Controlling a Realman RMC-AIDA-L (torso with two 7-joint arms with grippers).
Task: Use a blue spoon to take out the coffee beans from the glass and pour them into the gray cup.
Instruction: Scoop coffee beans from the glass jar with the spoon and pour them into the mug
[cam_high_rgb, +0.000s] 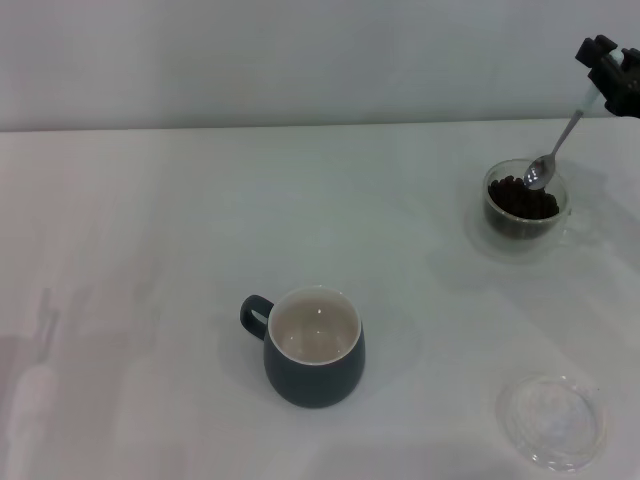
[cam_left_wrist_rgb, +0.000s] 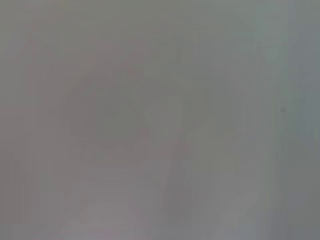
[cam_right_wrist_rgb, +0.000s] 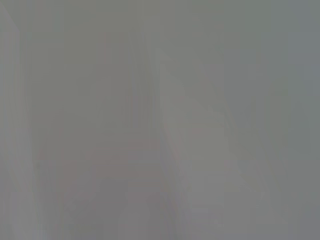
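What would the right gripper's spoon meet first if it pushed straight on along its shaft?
Most likely the coffee beans in the glass: the right gripper holds the spoon slanting down, its bowl at the glass mouth. Whether it touches the beans is unclear.

We see a matt white worktop (cam_high_rgb: 180, 220). The gray cup (cam_high_rgb: 313, 357) looks ceramic, satin blue-gray outside, glossy cream inside. The glass (cam_high_rgb: 527, 206) is clear and smooth, holding dark, faintly shiny coffee beans (cam_high_rgb: 520, 199). The blue spoon (cam_high_rgb: 556, 150) has a polished metal bowl and shaft. We note a clear, glossy flat dish (cam_high_rgb: 553, 421).
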